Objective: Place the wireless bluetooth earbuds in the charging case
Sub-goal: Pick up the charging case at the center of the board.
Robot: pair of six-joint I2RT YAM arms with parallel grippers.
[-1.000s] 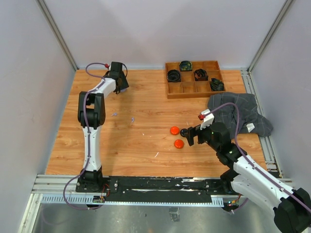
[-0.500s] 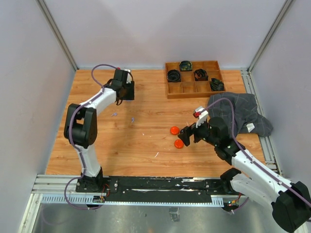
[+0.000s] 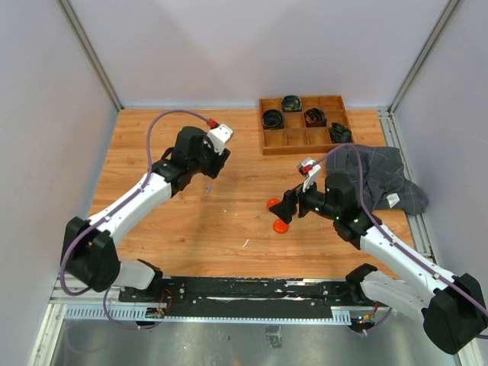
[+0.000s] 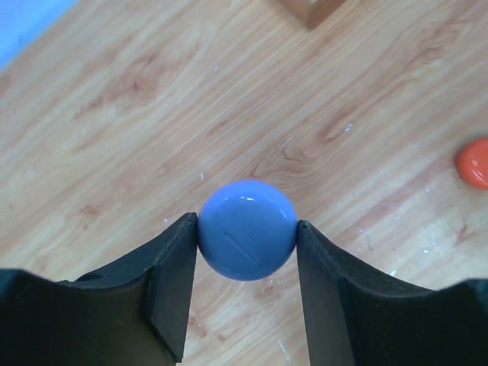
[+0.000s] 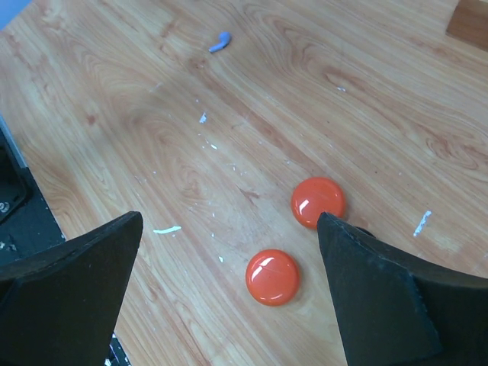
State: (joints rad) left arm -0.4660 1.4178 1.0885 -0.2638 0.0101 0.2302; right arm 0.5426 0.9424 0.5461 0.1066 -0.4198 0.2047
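Since it is so small, the pale lilac bean-shaped plastic earbud (image 5: 219, 40) is clear only in the right wrist view. It lies loose and alone on the bare wooden table (image 3: 191, 229), with nothing touching it. I judge it to be very light, hard and smooth. It would likely skid or flick away under an off-centre pinch, so the best hold is across its narrow middle, with the fingertips brought right down to the wood. Well apart from it, nearer that camera, sit two glossy orange-red round domes (image 5: 272, 276), close together but not touching. I cannot tell whether they are whole closed cases or only halves. The right gripper (image 5: 229, 221) hangs over these two with its jaws spread wide and nothing between them. Farther left, the left gripper (image 4: 246, 232) is clamped on a glossy blue round plastic case (image 4: 247, 217), one finger pressed on each side, carrying it clear of the table. The case looks shut, so it would probably need opening before any earbud can go in. Its polished curve also looks slippery. At the far edge stand a wooden compartment tray (image 3: 297, 139) holding dark coiled items and, beside it, a crumpled grey checked cloth (image 3: 374, 179).
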